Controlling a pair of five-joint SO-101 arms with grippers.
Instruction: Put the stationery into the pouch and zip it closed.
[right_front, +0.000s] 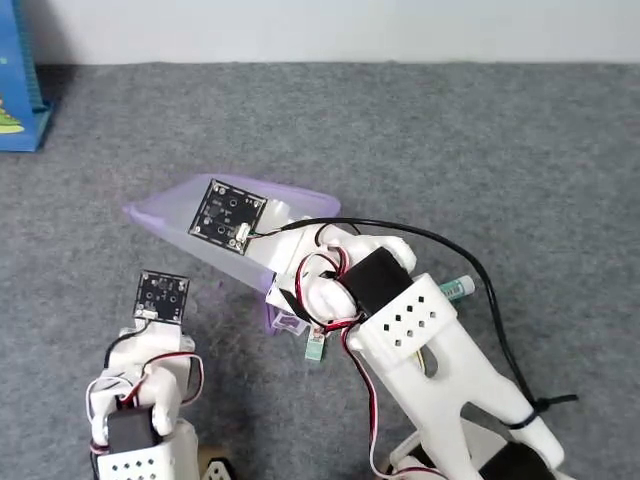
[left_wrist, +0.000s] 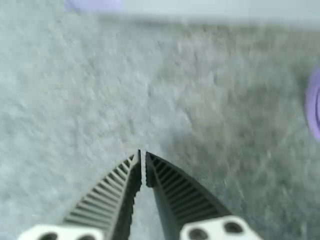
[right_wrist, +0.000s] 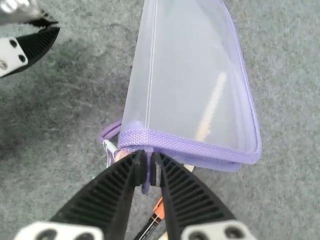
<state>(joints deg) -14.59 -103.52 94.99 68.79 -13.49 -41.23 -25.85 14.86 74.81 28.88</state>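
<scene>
Right now my right gripper (right_wrist: 148, 169) is pinching the purple zip tab (right_wrist: 145, 186) at the end of the translucent purple pouch (right_wrist: 190, 90) — jaws clamping tight on it. The pouch is lying on the grey carpet (right_front: 450, 130). An orange-and-black pen (right_wrist: 152, 222) is lying beneath those jaws, outside the pouch. My left gripper (left_wrist: 142, 159) is hovering over carpet near the pouch — jaws pressing together, holding nothing.

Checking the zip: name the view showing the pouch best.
The right wrist view: the pouch is close and unblocked, its purple edge at the right gripper. In the high view an arm covers part of it; the left wrist view catches purple slivers.
</scene>
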